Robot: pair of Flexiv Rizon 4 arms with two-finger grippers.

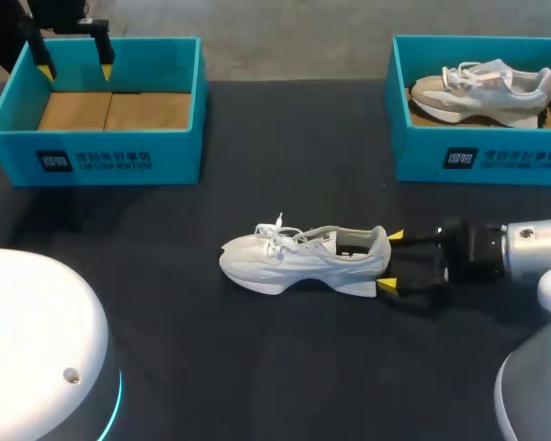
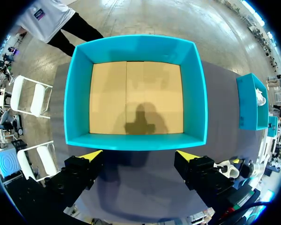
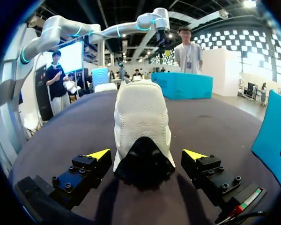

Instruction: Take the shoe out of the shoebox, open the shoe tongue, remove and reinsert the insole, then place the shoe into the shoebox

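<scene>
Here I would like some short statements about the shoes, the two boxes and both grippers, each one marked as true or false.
1. The white shoe lies on the table, outside both boxes. True.
2. The left box holds a shoe. False: only its cardboard floor shows inside.
3. The right gripper is at the white shoe's heel, with its fingers open on either side. True.
4. The left gripper is shut on the white shoe's laces. False: it is open above the left box, far from that shoe.
5. The right box has nothing in it. False: a second shoe lies inside.
</scene>
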